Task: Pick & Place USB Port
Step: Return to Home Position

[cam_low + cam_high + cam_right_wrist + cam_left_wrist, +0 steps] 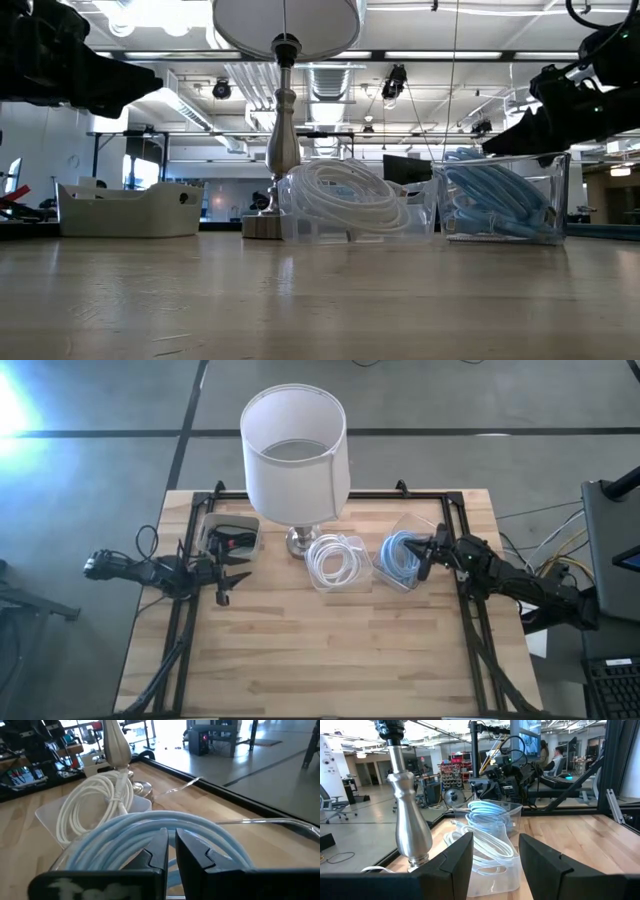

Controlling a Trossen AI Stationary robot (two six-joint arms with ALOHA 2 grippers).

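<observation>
Bin: clear plastic right-hand bin (553,175), directly below the right gripper (424,556).
Cables: coiled light blue USB cables (398,552) inside it, just under the fingertips; loops, no single long axis.
Right gripper: fingers nearly together, gripping nothing; likely retreats upward and back.
Left gripper (496,839): spread, empty, well apart.

No text, label or number can be read anywhere from where I stand. The closest thing to lettering is a pale, smeared marking (75,887) on the dark housing behind the right gripper (171,840), too blurred to make out a single letter. A few small dark marks (331,756) on the white wall (340,775) in the room beyond the bench are likewise too small to tell.
</observation>
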